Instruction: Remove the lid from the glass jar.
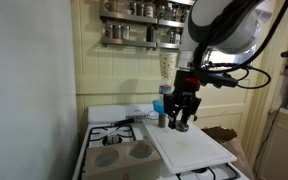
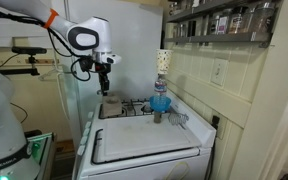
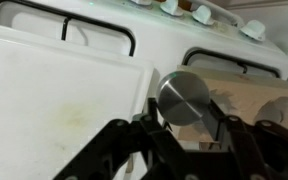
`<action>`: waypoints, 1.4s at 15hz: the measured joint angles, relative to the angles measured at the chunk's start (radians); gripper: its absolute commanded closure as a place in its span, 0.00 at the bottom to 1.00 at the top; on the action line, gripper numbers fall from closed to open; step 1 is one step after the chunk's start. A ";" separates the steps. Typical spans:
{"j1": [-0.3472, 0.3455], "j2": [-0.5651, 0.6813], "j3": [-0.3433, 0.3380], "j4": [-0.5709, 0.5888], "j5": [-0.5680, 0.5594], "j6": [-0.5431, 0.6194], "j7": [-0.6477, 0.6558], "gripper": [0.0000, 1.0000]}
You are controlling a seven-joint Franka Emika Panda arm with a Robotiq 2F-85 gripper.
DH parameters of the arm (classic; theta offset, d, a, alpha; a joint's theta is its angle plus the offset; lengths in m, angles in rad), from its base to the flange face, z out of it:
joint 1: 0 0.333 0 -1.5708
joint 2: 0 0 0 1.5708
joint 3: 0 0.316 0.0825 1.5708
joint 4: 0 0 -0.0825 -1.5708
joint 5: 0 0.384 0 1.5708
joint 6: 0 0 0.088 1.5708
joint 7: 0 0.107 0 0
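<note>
So the whole setup sits on a white stove point(image 2: 134, 150). A big white board point(image 2: 144, 142) lies flat across the right-hand burners, and the black grates point(image 2: 124, 108) on the left stay clear of it. A small jar point(image 2: 157, 116) stands near the board's far edge (metal lid point(image 3: 187, 97) off), just beside a wire utensil point(image 2: 178, 119).

Dim, warm indoor light; soft, slightly blurry low-resolution views

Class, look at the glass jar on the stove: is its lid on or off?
Off. In the wrist view the round metal lid is off the jar, with the gripper fingers either side, holding it well above the stove.
</note>
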 measured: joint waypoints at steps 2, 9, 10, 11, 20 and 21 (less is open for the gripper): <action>-0.027 -0.014 0.008 -0.045 -0.031 0.062 0.076 0.76; -0.175 -0.044 -0.010 -0.096 -0.149 0.161 0.190 0.76; -0.186 -0.039 -0.018 -0.096 -0.151 0.165 0.189 0.76; -0.194 -0.030 -0.026 -0.096 -0.152 0.169 0.188 0.76; -0.200 0.185 -0.065 -0.101 -0.152 0.343 0.150 0.76; -0.199 0.216 -0.066 -0.101 -0.152 0.364 0.144 0.76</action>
